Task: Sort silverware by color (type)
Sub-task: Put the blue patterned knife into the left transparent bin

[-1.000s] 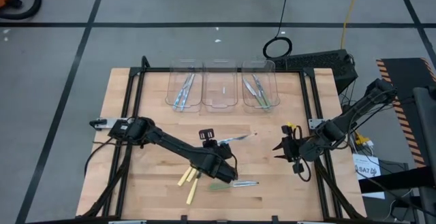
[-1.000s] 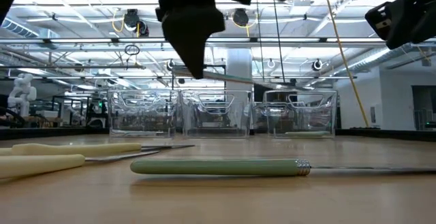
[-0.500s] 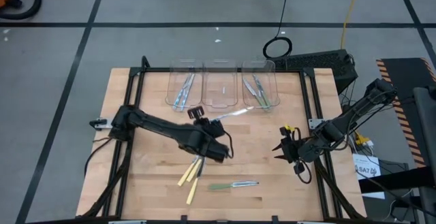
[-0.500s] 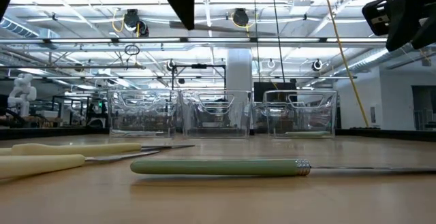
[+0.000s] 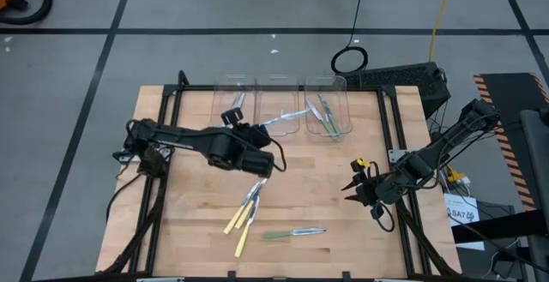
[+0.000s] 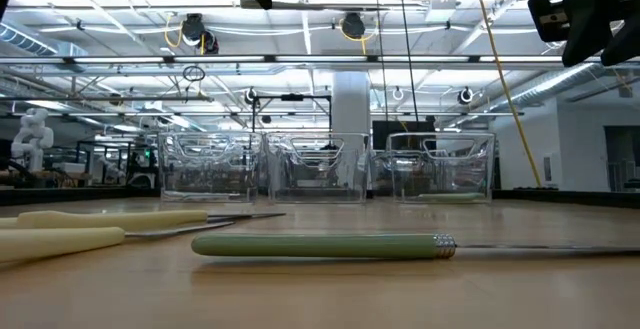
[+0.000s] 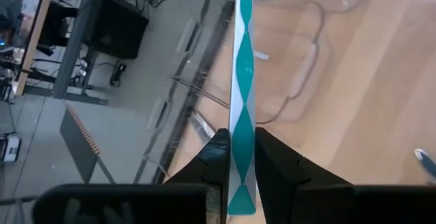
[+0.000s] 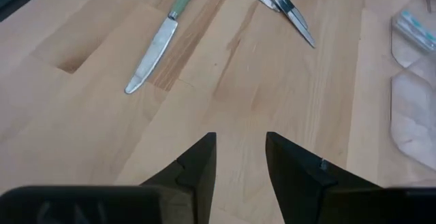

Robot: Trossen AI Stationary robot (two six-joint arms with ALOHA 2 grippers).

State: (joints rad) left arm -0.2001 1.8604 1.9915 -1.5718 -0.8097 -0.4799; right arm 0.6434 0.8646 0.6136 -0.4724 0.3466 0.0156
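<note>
**A:** While I'm stood here by the table, can anyone tell what the left gripper (image 5: 256, 129) has got?

**B:** Its fingers are clamped on a slim utensil with a teal-blue handle (image 7: 242, 108). It's held up off the wood, with the silvery end sticking out over the clear bins at the far side, roughly above the middle bin (image 5: 276, 126). I can't say exactly which bin it's over, though.

**A:** And the rest of the silverware?

**B:** The left bin (image 5: 225, 83) has a couple of blue-handled pieces (image 5: 238, 100), partly hidden by the arm. The right bin (image 5: 341, 93) has the green-handled ones (image 5: 326, 116). Loose on the near part of the table (image 5: 171, 222) are the pale yellow ones (image 5: 233, 223), lying close together at an angle. A green-handled knife (image 5: 292, 232) lies flat just beside them, blade pointing toward the right side.

**A:** Right arm doing anything?

**B:** Nope. The right gripper (image 5: 353, 186) hangs over the table's right edge, well apart from the cutlery. Its fingers are parted with nothing between them.
</note>
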